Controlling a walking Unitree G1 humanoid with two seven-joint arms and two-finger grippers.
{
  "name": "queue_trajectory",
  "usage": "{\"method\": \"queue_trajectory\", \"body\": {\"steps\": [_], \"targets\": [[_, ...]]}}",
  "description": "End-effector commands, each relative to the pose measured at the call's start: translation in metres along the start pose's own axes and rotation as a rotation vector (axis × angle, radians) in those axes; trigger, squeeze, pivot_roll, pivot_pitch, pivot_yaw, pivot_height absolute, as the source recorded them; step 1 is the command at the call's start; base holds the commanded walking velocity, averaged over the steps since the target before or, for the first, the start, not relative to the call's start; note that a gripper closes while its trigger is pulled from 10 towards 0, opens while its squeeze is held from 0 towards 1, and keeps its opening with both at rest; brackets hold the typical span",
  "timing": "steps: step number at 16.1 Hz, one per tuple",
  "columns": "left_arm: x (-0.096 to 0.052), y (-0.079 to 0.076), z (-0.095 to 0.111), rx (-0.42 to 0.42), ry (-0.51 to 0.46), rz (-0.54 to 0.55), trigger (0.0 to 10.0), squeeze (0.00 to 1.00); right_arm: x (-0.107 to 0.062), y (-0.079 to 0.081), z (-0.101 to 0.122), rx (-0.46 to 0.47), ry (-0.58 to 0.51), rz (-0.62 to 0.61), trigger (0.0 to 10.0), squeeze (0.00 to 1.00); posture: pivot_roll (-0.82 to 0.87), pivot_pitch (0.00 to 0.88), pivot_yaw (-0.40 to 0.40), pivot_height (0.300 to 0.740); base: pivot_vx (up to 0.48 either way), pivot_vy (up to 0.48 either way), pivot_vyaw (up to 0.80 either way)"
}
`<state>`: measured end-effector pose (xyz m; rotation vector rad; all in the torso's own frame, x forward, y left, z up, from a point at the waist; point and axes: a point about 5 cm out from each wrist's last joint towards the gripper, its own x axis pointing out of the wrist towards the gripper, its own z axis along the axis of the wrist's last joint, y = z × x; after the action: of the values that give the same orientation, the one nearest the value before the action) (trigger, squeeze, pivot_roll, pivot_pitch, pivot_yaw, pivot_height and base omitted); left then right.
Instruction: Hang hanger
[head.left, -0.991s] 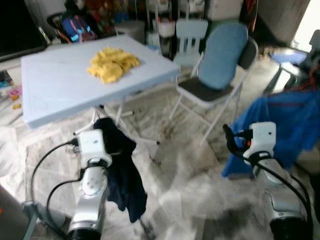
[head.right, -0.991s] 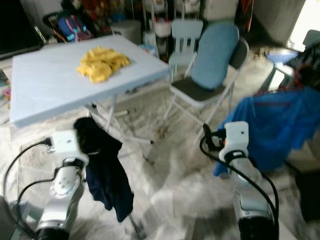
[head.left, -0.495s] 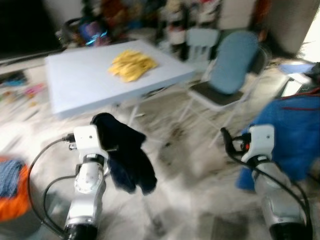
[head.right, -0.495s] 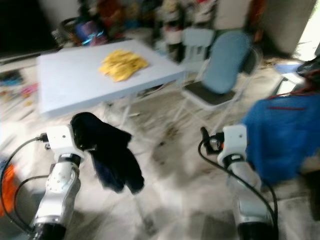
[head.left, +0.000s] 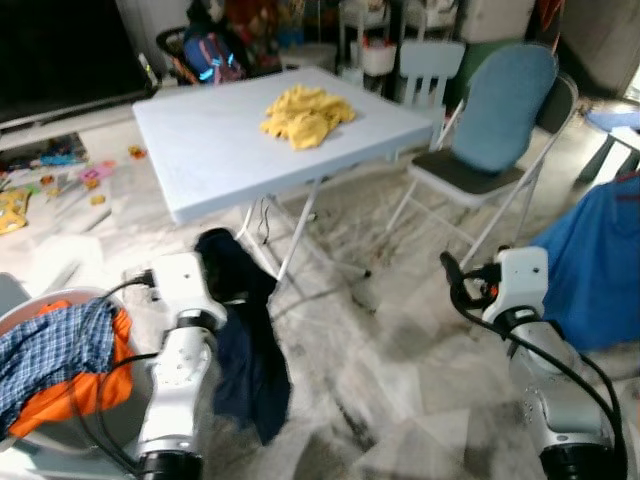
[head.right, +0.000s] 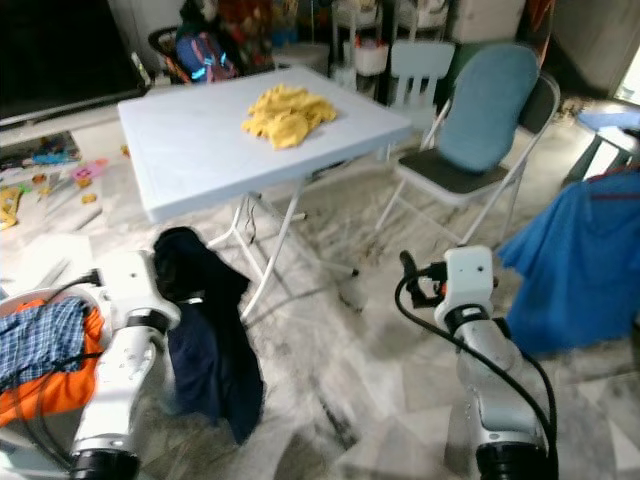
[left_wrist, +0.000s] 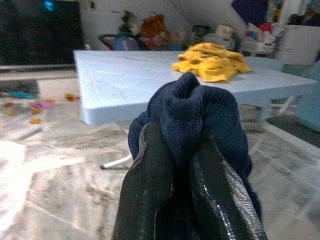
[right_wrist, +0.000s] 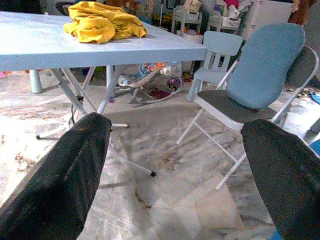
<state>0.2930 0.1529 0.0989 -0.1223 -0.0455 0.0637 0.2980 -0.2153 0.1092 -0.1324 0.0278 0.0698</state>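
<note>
My left gripper (left_wrist: 181, 146) is shut on a dark navy garment (head.left: 250, 350), which bunches over the fingertips (left_wrist: 155, 145) and hangs down beside the arm toward the marble floor. My right gripper (right_wrist: 175, 145) is open and holds nothing, its fingers (right_wrist: 75, 165) wide apart at waist height (head.left: 455, 278). A blue garment (head.right: 580, 260) hangs at the far right, with a thin red line along its top edge. I cannot make out a hanger as such.
A light blue folding table (head.left: 220, 150) carries a yellow cloth (head.left: 305, 112). A blue folding chair (head.left: 495, 115) and a small pale chair (head.left: 430, 65) stand to the right of it. A basket (head.left: 30, 440) of plaid and orange clothes sits at my lower left. Toys lie by the dark TV (head.left: 60, 50).
The camera has swung left, bringing the basket of clothes into view. The navy garment swung and now hangs straight down. Both grippers keep their states.
</note>
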Motion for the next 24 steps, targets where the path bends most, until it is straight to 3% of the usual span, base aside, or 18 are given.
{"method": "queue_trajectory", "body": {"steps": [1, 6, 12, 13, 16, 19, 20, 24], "targets": [[0.003, -0.002, 0.009, -0.016, -0.042, -0.019, 10.0, 0.0, 0.001, -0.002, 0.004, -0.01, -0.01, -0.006, 10.0, 0.0, -0.17, 0.0, 0.035, 0.74, 0.289, 0.0, 0.0], [0.009, -0.006, 0.016, 0.004, -0.073, -0.053, 10.0, 0.0, 0.007, 0.006, 0.004, -0.028, 0.01, 0.036, 10.0, 0.0, -0.15, 0.0, -0.019, 0.74, 0.362, 0.0, 0.0], [-0.007, 0.009, 0.006, 0.029, -0.023, -0.019, 10.0, 0.0, 0.001, 0.027, -0.007, 0.007, 0.045, 0.081, 10.0, 0.0, -0.1, 0.0, 0.015, 0.74, 0.398, 0.0, 0.0], [-0.008, 0.009, 0.007, 0.025, -0.022, -0.011, 10.0, 0.0, 0.002, 0.026, -0.013, -0.001, 0.068, 0.085, 10.0, 0.0, -0.1, 0.0, 0.005, 0.74, 0.398, 0.0, 0.0], [-0.008, -0.002, 0.001, -0.014, -0.01, 0.023, 10.0, 0.0, 0.008, 0.019, 0.0, -0.059, 0.044, 0.138, 10.0, 0.0, -0.17, 0.0, -0.005, 0.74, 0.094, 0.0, 0.0], [-0.01, -0.024, -0.006, -0.03, 0.035, -0.034, 10.0, 0.0, 0.007, 0.002, -0.002, -0.037, 0.054, 0.054, 10.0, 0.0, -0.17, 0.0, 0.035, 0.74, 0.0, 0.0, 0.0], [-0.011, -0.025, -0.005, -0.021, 0.037, -0.05, 10.0, 0.0, 0.005, 0.003, -0.003, -0.03, 0.056, 0.047, 10.0, 0.0, -0.17, 0.0, 0.038, 0.74, 0.0, 0.0, 0.0], [-0.01, 0.0, -0.014, 0.005, 0.074, 0.013, 10.0, 0.0, -0.003, 0.019, -0.018, 0.012, 0.094, 0.09, 10.0, 0.0, -0.12, 0.0, 0.016, 0.74, 0.0, 0.0, 0.0]]}}
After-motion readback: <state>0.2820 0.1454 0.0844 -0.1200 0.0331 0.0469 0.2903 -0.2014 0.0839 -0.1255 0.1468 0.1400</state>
